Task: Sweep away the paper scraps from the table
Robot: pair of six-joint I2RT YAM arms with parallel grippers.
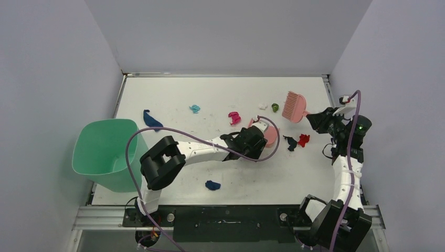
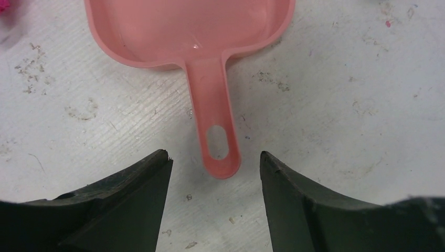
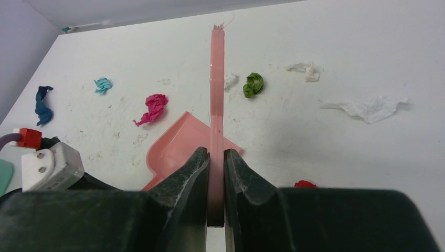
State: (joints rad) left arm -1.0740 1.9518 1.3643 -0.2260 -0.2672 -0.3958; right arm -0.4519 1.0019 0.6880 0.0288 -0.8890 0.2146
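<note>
Paper scraps lie scattered on the white table point(image 1: 173, 94): dark blue point(image 1: 152, 121), teal point(image 1: 195, 108), magenta point(image 1: 234, 117), white point(image 1: 262, 106), green point(image 1: 275, 107), black point(image 1: 290, 142), red point(image 1: 304, 139) and blue point(image 1: 212, 185). My left gripper point(image 2: 214, 160) is open, and the tip of the pink dustpan's handle point(image 2: 218, 121) lies between its fingertips, untouched. My right gripper point(image 3: 216, 157) is shut on the pink hand brush point(image 3: 216, 94) and holds it on edge above the table at the right point(image 1: 294, 106). The right wrist view shows the magenta scrap point(image 3: 153, 107), the green scrap point(image 3: 253, 84) and the red scrap point(image 3: 304, 184).
A mint-green bin point(image 1: 105, 152) stands at the table's left edge. The dustpan point(image 1: 270, 134) lies mid-table, just left of the black and red scraps. A flat white torn piece point(image 3: 370, 107) lies far right. Walls close in on three sides.
</note>
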